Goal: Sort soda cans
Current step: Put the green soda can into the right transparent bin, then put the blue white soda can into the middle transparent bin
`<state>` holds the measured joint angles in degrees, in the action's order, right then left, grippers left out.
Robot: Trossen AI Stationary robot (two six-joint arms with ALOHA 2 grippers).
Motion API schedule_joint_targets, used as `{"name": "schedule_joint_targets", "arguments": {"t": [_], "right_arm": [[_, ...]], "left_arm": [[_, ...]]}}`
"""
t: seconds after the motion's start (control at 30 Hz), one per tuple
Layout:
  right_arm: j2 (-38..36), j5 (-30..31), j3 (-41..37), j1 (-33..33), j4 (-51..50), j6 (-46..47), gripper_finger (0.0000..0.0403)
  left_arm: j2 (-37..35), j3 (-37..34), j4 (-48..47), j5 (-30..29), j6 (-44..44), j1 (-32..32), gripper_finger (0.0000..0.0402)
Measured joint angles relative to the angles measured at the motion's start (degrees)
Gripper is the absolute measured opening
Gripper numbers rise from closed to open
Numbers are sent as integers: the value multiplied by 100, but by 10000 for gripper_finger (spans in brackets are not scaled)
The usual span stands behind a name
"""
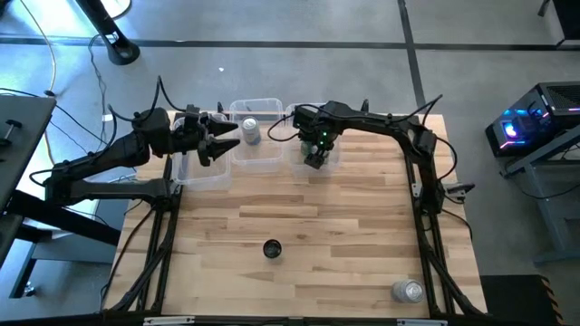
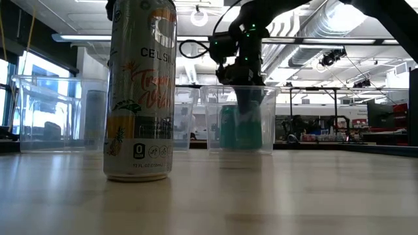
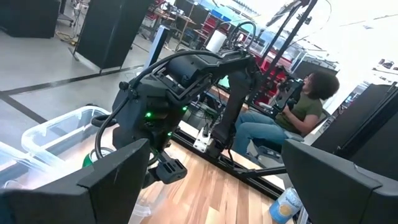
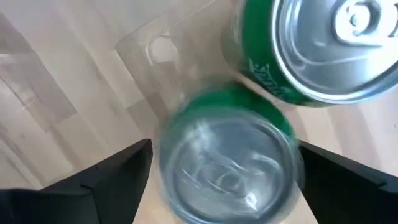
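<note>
The right gripper [image 1: 314,161] hangs over the right-hand clear rectangular plastic bin [image 1: 332,164], fingers spread wide either side of a green aluminium soda can [image 4: 231,163] that stands free between them, just beside a second green can [image 4: 305,53]. The left gripper [image 1: 220,143] waits over the left clear bin [image 1: 204,177], fingers wide and empty. A silver can [image 1: 250,129] stands in the middle bin, a black can [image 1: 272,249] and a silver can [image 1: 409,291] remain out on the wooden counter [image 1: 308,226]. These cans look thin-walled, smooth and likely slippery; I would grip mid-body, gently, to avoid denting.
</note>
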<state>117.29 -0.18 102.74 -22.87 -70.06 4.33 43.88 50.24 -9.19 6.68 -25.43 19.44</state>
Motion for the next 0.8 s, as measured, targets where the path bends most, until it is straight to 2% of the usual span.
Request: {"name": "schedule_joint_targets", "arguments": {"t": [0.27,0.37,0.57,0.67,0.8], "right_arm": [[-2,-11,0,0,-110,73,364],[-17,4,195,0,-509,-10,365],[-46,1237,1378,-27,-1346,-274,365],[-48,1241,2099,-81,-1585,-201,365],[-53,906,3029,60,-2020,-125,366]], "left_arm": [[-2,0,-4,0,4,0,357],[-2,0,-4,-1,24,0,357],[-2,0,-4,-2,219,4,357],[-2,0,-30,-2,219,4,357],[-2,0,-265,-2,266,4,357]]}}
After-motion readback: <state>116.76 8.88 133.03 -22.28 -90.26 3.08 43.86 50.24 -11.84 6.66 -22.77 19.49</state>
